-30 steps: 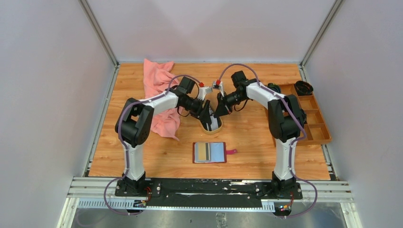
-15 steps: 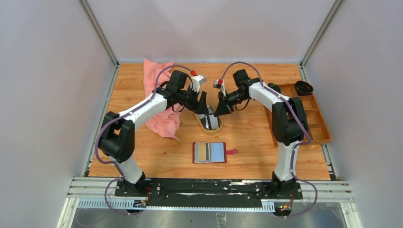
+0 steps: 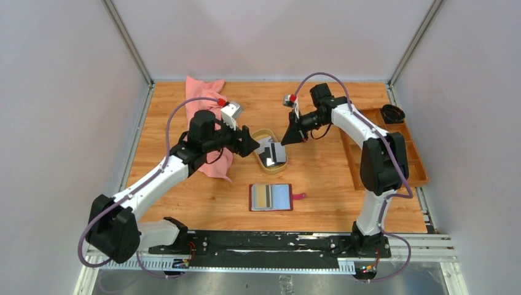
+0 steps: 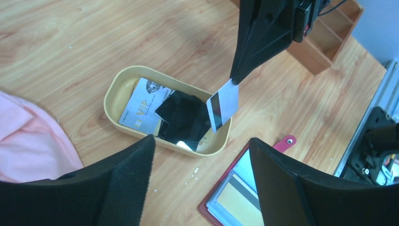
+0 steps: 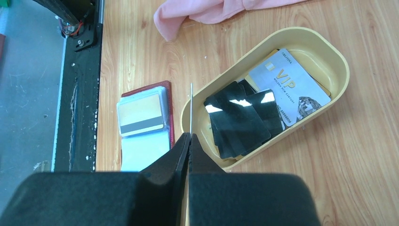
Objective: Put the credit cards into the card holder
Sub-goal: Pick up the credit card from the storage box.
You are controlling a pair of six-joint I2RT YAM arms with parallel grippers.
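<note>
While both arms reach out over the table (image 3: 319,178), the card holder (image 3: 270,197) lies nearest to me. It is spread open and flat between the two bases, with its snap tab (image 3: 299,196) pointing right. I see a tan card (image 3: 263,196) with a dark stripe in its left sleeve, and the right sleeve shows pale blue.

Just beyond it sits the oval tan dish (image 3: 262,132). On the right wrist view I count several black cards (image 5: 240,120) fanned over one another inside it. A white VIP card (image 5: 291,87) lies partly under them at the far end.

The right gripper (image 3: 287,140) comes down from the far right, and its fingers are pinched tight on one more card. This held card (image 4: 224,104) is pale grey with a dark band along one side. It is gripped at its upper edge and hangs tilted over the dish's near-right rim, clear of the cards below. From the right wrist I see it only edge-on, as a thin line.

The left gripper (image 3: 247,142) hovers just left of the dish with its jaws spread wide and nothing between them.

Behind the left arm, a pink cloth (image 3: 203,110) lies crumpled towards the far-left corner. A wooden tray (image 3: 405,153) of compartments runs along the right edge, well apart from the dish. I cannot make out the dark items at its far end.
</note>
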